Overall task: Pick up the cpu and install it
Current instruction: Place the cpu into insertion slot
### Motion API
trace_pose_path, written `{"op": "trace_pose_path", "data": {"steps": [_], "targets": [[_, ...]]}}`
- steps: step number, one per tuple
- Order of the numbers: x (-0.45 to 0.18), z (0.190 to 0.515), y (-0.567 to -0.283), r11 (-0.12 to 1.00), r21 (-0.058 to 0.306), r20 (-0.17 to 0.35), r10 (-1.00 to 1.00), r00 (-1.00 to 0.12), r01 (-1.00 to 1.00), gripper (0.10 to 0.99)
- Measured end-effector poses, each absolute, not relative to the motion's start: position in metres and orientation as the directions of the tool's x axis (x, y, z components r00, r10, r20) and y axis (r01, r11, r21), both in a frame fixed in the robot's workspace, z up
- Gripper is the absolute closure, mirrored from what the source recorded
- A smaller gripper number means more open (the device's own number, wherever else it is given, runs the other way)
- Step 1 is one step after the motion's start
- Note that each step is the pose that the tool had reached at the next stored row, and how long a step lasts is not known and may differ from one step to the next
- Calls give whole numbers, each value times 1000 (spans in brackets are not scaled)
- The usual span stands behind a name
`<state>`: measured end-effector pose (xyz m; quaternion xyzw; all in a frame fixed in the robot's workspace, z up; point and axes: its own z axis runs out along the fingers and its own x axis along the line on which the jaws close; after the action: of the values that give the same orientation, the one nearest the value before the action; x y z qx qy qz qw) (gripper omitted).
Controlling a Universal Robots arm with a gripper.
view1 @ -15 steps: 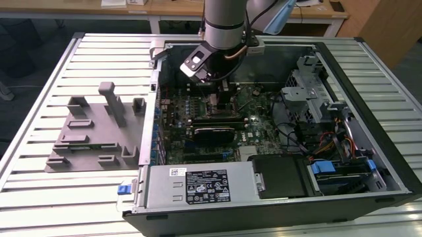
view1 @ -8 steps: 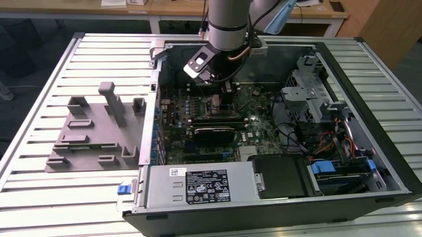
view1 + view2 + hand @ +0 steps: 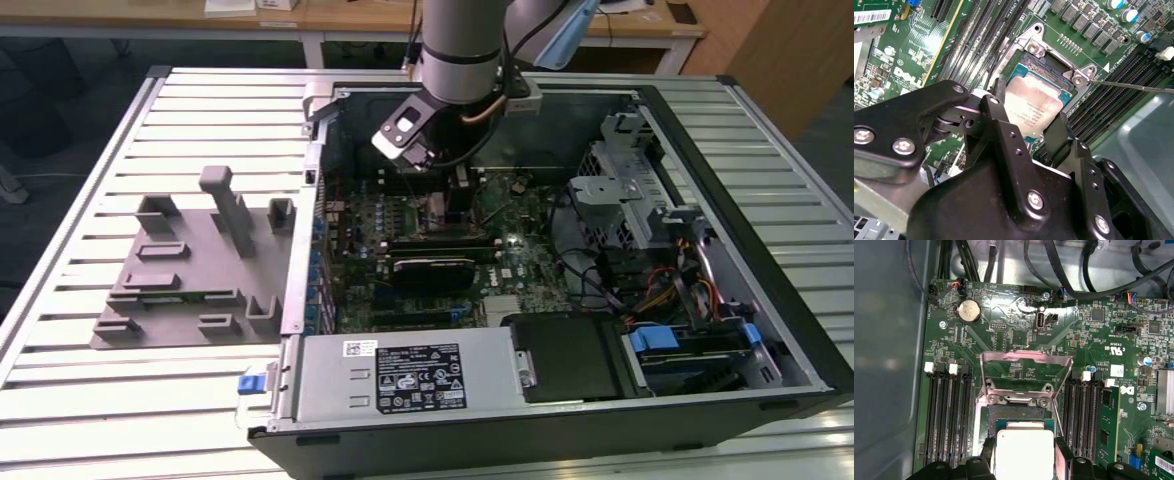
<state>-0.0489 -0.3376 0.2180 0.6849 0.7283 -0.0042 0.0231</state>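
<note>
Slatted metal table point(image 3: 107, 400) carries an open computer case point(image 3: 534, 440). Inside, the motherboard point(image 3: 1004, 335) shows its socket point(image 3: 1019, 412) with the load plate point(image 3: 1026, 357) raised. The gripper point(image 3: 1028, 114) is clamped on opposite edges of the cpu point(image 3: 1024, 452), held just over the socket.

The cpu point(image 3: 1036, 107) has a smooth, satin silvery metal top, the gripper point(image 3: 1029, 112) on either side of it is matt black metal, and beyond the cpu the load plate point(image 3: 1026, 358) is shiny metal over the glossy green motherboard point(image 3: 1081, 347).
</note>
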Motion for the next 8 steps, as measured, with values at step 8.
{"op": "trace_pose_path", "data": {"steps": [8], "targets": [[-49,215,-338,62,26,-41,997,-61,998,541]]}}
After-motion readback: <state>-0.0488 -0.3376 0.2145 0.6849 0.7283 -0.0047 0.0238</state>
